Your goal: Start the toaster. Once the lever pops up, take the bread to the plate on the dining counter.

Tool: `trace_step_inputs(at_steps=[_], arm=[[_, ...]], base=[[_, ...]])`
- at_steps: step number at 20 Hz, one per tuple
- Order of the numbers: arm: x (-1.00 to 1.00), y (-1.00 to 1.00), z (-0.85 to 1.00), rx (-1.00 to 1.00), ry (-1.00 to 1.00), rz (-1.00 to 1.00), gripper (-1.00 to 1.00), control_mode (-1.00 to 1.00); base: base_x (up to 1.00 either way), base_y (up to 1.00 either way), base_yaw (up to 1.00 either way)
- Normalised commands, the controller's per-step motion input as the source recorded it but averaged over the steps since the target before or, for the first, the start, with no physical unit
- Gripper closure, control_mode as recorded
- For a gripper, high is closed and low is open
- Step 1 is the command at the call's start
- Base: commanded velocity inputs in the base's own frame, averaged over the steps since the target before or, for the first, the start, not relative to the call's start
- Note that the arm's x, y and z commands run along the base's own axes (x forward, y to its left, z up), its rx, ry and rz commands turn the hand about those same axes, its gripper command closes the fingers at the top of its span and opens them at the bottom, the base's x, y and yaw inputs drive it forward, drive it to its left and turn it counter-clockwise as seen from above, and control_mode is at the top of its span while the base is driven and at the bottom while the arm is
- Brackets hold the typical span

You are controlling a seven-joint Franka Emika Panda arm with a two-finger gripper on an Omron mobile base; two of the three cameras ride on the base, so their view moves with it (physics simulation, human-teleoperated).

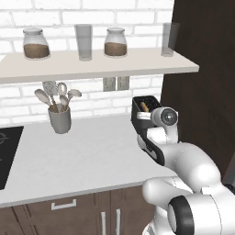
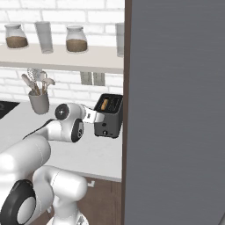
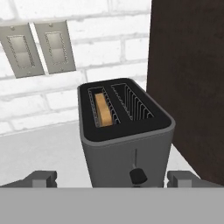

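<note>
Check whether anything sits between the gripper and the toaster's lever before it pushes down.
Nothing visible does. In the hand view the open gripper faces the toaster head-on, its fingertips either side of the front, and the lever knob sits unobstructed between them. The bread rests in the left slot.

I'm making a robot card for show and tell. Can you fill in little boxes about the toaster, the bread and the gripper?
toaster: black, on the white worktop by the brick wall, beside a dark cabinet
bread: tan slice sitting down in the left slot as the hand view shows it; the other slot is empty
lever: dark knob low on the toaster's front
gripper: open, fingers either side of the toaster's front, holding nothing
nearby: grey utensil cup with spoons
</note>
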Motion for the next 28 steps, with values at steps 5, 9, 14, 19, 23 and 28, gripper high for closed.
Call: trace_step_inputs(at_steps=[5,9,14,19,23,28], arm=[[0.0,0.0,0.0,0.0,0.0,0.0,-1.0,-1.0],[0.0,0.0,0.0,0.0,0.0,0.0,-1.0,-1.0],[0.0,0.0,0.0,0.0,0.0,0.0,-1.0,-1.0],[0.0,0.0,0.0,0.0,0.0,0.0,-1.0,-1.0],[0.0,0.0,0.0,0.0,0.0,0.0,-1.0,-1.0],[0.0,0.0,0.0,0.0,0.0,0.0,-1.0,-1.0]], base=[[0.0,0.0,0.0],[0.0,0.0,0.0],[0.0,0.0,0.0],[0.0,0.0,0.0],[0.0,0.0,0.0],[0.0,0.0,0.0]])
